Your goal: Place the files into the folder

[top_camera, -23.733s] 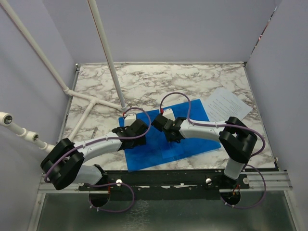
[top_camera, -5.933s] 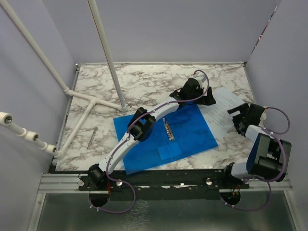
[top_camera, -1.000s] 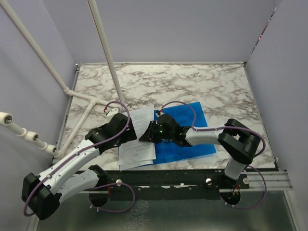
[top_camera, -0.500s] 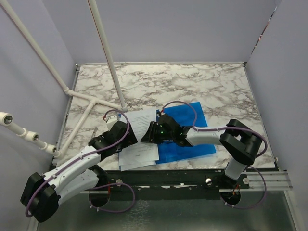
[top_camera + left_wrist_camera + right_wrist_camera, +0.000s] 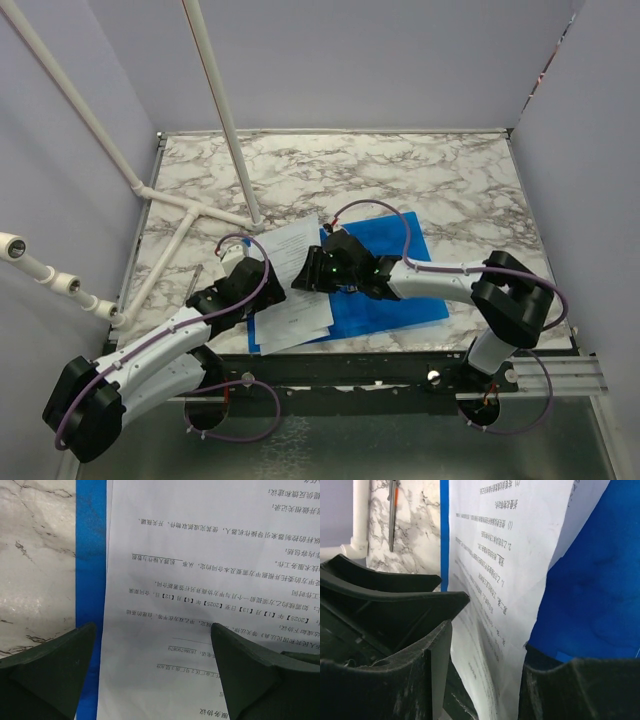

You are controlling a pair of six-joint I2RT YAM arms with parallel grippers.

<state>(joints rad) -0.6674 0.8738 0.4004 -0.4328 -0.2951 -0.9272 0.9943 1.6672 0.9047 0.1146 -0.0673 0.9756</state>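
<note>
The blue folder [image 5: 385, 285] lies open and flat on the marble table. The files [image 5: 292, 283], white sheets with black text, lie askew over its left half and stick out past its near edge. My left gripper [image 5: 243, 287] hovers open over the sheets' left edge. In the left wrist view its fingers [image 5: 50, 672] straddle the files [image 5: 200, 580] and a blue strip of folder [image 5: 91, 555]. My right gripper [image 5: 315, 270] is at the sheets' right edge. In the right wrist view [image 5: 485, 680] the jaws stand apart, with a curled-up edge of the files [image 5: 512, 570] between them, unpinched.
White plastic pipes [image 5: 185, 215] run across the table's left side, and one upright pole [image 5: 225, 120] stands behind the folder. A thin metal rod [image 5: 193, 285] lies left of the left gripper. Purple walls close in the table on three sides.
Over the last second the sheets have slid and turned a little on the folder's left half. My left gripper has drawn back toward the near left. My right gripper has edged farther away.
</note>
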